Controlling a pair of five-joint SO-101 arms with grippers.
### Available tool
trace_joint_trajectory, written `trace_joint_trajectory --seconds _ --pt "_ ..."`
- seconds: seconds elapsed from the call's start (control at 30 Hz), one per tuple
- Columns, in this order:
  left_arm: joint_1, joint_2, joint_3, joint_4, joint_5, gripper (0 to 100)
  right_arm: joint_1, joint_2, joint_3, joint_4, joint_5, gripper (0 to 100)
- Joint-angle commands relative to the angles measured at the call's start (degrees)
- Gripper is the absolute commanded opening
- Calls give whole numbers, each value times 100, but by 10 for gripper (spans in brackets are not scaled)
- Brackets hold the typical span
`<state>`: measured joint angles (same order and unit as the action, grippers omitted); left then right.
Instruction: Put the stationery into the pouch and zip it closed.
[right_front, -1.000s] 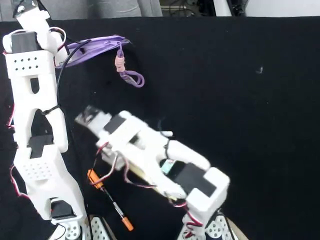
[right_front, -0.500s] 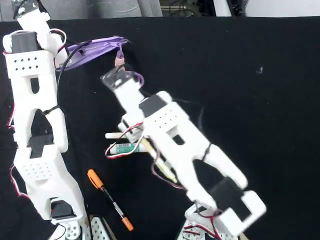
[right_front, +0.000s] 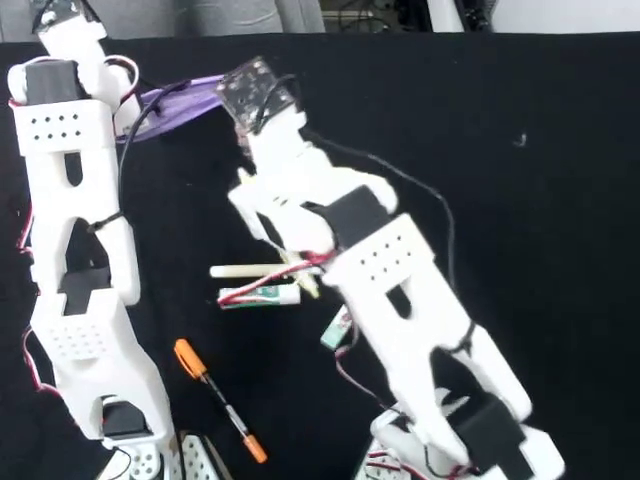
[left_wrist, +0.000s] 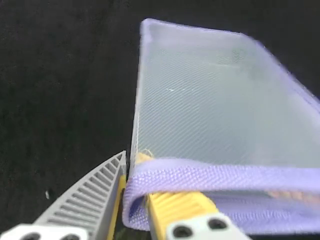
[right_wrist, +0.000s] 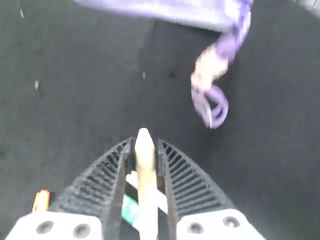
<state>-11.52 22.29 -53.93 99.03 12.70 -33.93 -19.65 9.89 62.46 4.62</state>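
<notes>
Bright, even room light with only faint shadows.

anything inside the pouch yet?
Nothing shows through the translucent side of the pouch. The part behind its purple zipper band is covered. The right gripper holds a cream stick outside it.

Prob. robotics lab: black-clothed table (right_front: 560, 150), cables (right_front: 352, 16) & gear behind.

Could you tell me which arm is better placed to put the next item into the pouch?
Right: the right hand grips a cream stick near the pouch, while the left hand is clamped on the pouch's edge.
</notes>
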Motion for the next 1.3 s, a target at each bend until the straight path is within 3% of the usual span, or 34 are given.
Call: trace_joint_trajectory --seconds 0.0,0.17,0.63,0.87,1.17,1.27 --pt "189 -114 -681 193 62 28 123 -602 -303 -316 -18 12" --pt "198 -396 -558 193 70 28 123 -1156 -303 -396 9 11" --pt "725 -993 -180 193 79 28 114 -1930 -286 -1837 -26 11" --pt "875 -1415 1051 193 44 28 114 -2598 92 -2338 -35 11" --pt "1218 -2374 2018 185 44 28 79 -3987 2431 -4853 -70 11" --pt "1297 -2725 2062 185 44 28 -9 -4207 3029 -5609 -431 11"
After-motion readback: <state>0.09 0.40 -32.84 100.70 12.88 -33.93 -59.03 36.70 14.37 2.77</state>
